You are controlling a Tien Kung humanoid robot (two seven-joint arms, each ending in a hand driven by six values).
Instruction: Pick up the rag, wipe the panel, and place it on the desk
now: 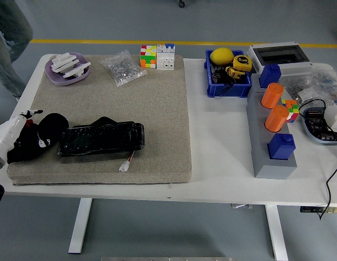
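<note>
**Rag under left hand at mat's left edge, panel beside it**

Resting at the picture's left edge, the left hand (13,133) lies against the black rag (41,136), which sits bunched on the left end of the grey mat (157,109). The fingers are not closed on the cloth; they stand open. Right arm not in view.

Handling, judged: rag looks soft, light, limp; it should crumple and drape, so a pinch into the raised bunched part seems best. Edges lying flat on the mat would be harder to catch.

The black panel (101,138) lies just right of the rag, touching or nearly so, glossy, with a small white connector (125,166) on thin wires at its lower edge. Those wires could snag during wiping.

Well apart: purple dish (67,69), bag of small parts (123,67), cube puzzles (148,56), blue bin (228,79), grey block with orange cylinders (272,125). Bare bench (217,147) right of the mat offers room for setting down.
</note>
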